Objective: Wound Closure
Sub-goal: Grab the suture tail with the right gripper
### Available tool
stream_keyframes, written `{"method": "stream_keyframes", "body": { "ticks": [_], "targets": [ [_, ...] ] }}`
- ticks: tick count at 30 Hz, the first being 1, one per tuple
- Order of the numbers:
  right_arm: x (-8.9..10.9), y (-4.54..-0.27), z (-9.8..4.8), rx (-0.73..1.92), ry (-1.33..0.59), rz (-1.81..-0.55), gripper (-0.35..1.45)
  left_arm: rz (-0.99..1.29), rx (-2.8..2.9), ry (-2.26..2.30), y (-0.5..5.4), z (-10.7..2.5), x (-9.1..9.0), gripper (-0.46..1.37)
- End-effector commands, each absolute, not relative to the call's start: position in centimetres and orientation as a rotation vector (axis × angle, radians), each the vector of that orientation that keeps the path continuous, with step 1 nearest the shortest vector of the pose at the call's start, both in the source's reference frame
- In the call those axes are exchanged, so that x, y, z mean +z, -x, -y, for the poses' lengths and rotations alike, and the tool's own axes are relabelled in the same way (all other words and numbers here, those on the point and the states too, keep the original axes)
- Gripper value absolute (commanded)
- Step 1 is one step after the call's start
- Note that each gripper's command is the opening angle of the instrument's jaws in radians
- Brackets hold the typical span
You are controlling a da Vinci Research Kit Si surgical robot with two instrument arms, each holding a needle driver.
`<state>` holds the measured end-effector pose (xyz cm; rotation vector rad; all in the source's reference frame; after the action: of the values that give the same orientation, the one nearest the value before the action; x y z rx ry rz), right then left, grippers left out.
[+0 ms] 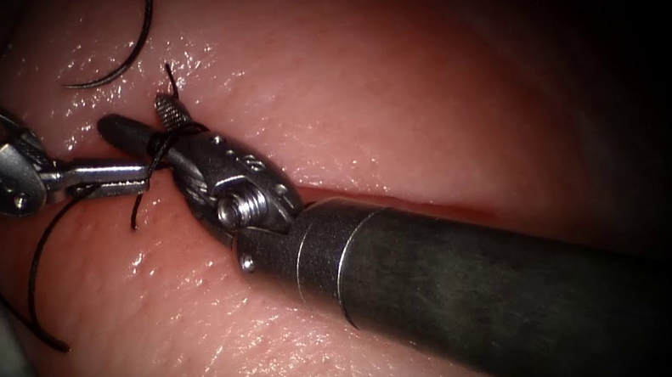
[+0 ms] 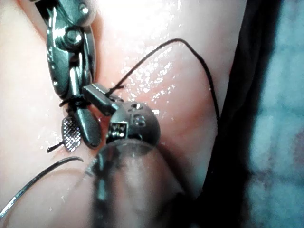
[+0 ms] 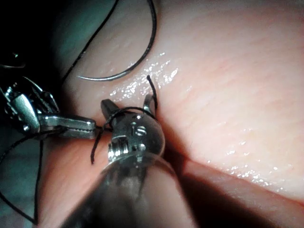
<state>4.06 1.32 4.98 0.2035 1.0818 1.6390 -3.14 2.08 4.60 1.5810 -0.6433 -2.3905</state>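
Your right claw [image 1: 144, 126] stands open with thread [image 1: 162, 146] wrapped around it; your left claw [image 1: 125, 176] is clenched on that thread. The needle [image 1: 127, 56] lies free on the tissue [image 1: 394, 104]. Looks like knot-tying: next calls for steady tension.

Layout over the cut [image 1: 406, 197]
Needle [image 1: 127, 56] lies free on the tissue [image 1: 391, 79], behind both tools; left tool [image 1: 124, 173] left of right tool [image 1: 144, 126], thread [image 1: 42, 267] between.

Right tool [image 3: 128, 107] jaws apart, thread [image 3: 124, 110] looped round; needle [image 3: 137, 57] loose (on tissue [image 3: 228, 95]).
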Motion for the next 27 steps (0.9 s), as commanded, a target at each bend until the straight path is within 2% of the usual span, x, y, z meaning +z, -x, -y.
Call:
{"method": "stream_keyframes", "body": {
  "ticks": [1,4,13,27],
  "targets": [
    [4.98,-4.06,-1.33,1.639,-0.205,-1.082,0.76,0.639,-2.388,-1.577,3.14,-2.08,4.60,-0.35],
    [4.95,-4.06,-1.33,1.635,-0.202,-1.081,0.85,0.638,-2.389,-1.577,3.14,-2.08,4.58,-0.35],
    [4.79,-4.06,-1.22,1.613,-0.203,-1.082,0.80,0.642,-2.391,-1.578,3.15,-2.04,4.54,-0.35],
    [4.49,-4.02,-1.10,1.573,-0.143,-1.100,0.82,0.645,-2.388,-1.574,3.17,-1.98,4.46,-0.35]
  ]
}}
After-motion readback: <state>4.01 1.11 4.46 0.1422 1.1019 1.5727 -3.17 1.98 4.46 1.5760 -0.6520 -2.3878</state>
